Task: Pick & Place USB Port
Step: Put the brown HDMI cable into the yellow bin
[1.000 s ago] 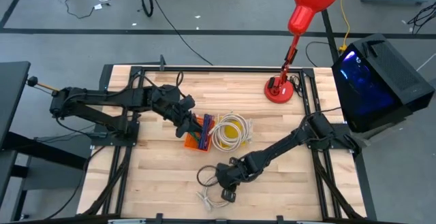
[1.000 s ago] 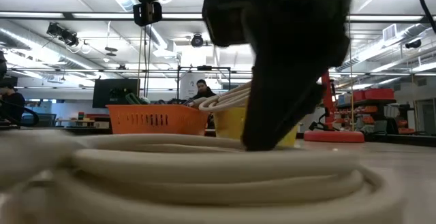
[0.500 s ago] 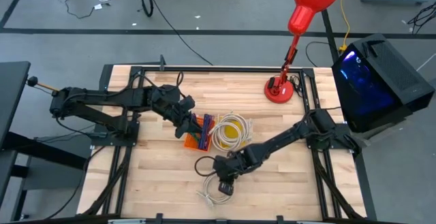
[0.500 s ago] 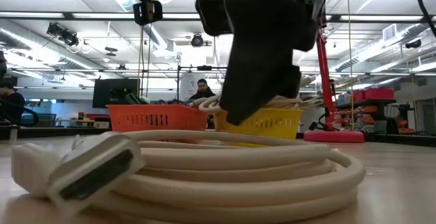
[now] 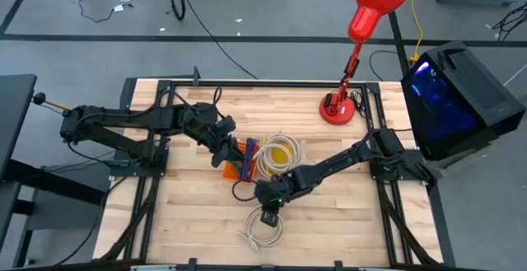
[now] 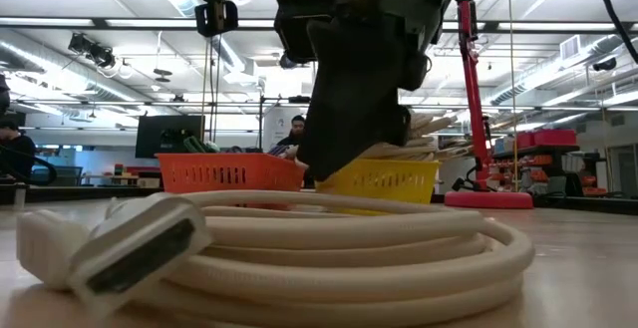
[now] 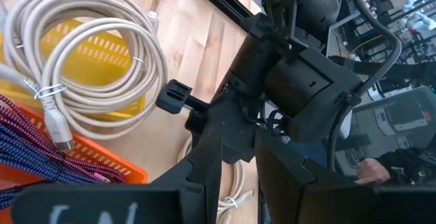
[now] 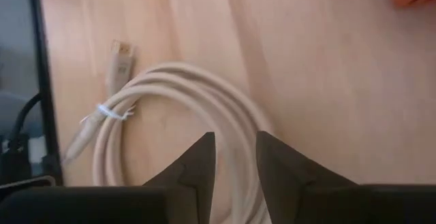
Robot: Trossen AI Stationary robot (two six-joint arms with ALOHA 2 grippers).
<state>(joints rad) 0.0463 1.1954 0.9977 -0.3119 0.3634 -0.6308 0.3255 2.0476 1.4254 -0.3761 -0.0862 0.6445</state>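
Left arm reaching in from the left edge, left gripper [image 5: 228, 149] hovering mid-table, fingers slightly parted, right arm stretched from the right side toward centre, right gripper [image 5: 269, 207] low near the front, fingers a narrow gap apart

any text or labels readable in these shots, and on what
None can be read.
Pale marks on the dark band at the bottom of the left wrist view: too blurred to read.
Screens and signs in the room behind the table in the low view: too small to read.
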